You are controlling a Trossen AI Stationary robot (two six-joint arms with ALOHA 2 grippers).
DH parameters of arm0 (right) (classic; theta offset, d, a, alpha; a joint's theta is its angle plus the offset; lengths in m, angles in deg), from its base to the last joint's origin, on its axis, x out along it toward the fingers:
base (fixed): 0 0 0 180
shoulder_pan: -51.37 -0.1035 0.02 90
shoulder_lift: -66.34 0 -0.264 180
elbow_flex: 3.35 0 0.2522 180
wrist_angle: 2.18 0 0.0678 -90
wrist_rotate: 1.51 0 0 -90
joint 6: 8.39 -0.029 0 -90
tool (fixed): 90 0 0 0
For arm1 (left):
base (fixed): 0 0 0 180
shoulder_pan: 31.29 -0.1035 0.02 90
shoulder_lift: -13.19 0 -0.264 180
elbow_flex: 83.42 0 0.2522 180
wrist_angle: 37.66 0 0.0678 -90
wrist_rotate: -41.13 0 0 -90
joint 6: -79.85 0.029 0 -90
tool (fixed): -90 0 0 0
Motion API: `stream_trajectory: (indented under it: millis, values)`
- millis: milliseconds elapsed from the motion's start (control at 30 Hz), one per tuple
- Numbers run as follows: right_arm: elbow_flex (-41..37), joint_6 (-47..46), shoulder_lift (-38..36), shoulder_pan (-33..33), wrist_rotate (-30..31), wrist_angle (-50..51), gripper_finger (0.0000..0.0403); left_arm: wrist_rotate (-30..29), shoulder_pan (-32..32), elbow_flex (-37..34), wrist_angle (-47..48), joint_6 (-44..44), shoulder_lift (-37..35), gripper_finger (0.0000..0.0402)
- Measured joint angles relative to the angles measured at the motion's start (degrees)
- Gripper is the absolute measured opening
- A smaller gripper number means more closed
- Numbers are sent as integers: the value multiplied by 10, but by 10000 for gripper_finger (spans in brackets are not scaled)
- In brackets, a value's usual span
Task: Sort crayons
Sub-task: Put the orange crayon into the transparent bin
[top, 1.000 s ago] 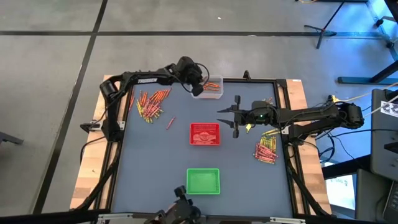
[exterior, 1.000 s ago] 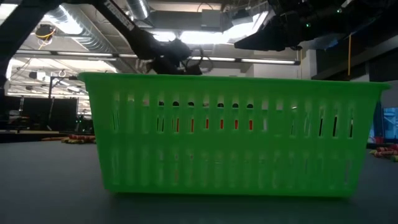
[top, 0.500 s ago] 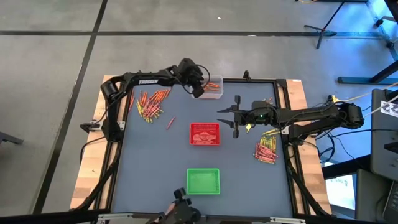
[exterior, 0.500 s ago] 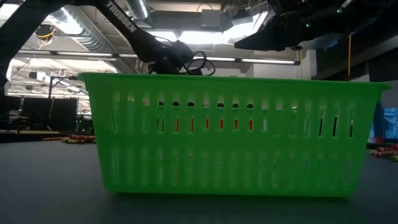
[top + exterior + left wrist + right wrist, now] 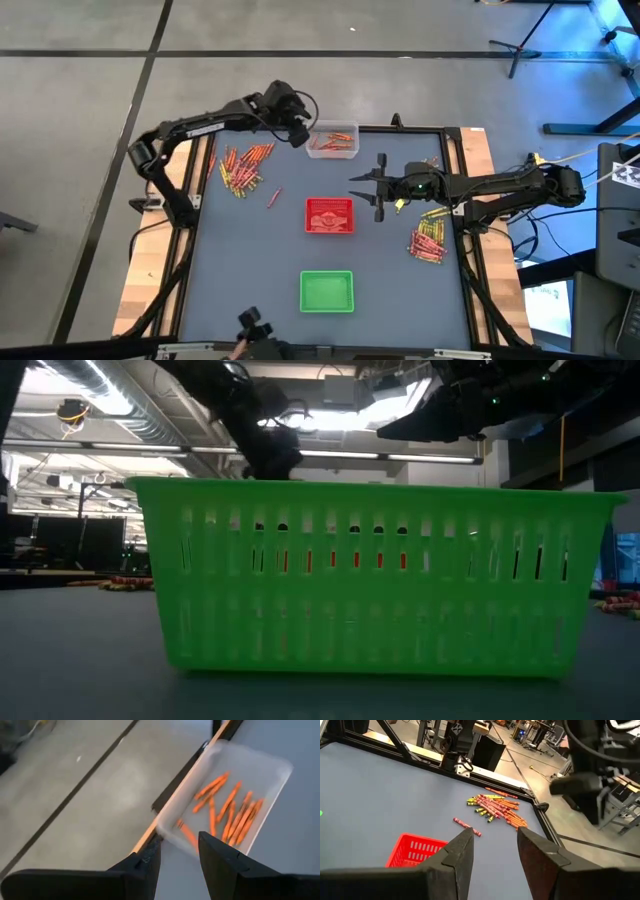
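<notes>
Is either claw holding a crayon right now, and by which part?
No. Left claw is open and empty beside the clear tray; right claw is open, empty.

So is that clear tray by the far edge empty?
No. The clear tray holds several orange crayons lying flat inside; the left wrist view shows them plainly.
</notes>
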Motion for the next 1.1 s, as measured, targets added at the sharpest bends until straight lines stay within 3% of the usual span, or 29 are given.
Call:
stream_trajectory:
  millis: [367,1100]
  values:
    - [0,-4,0,0,0,3,151,-1,-55,0,178,-76,17,115]
    - [0,-2,0,0,0,3,151,64,-71,0,222,-138,170,114]
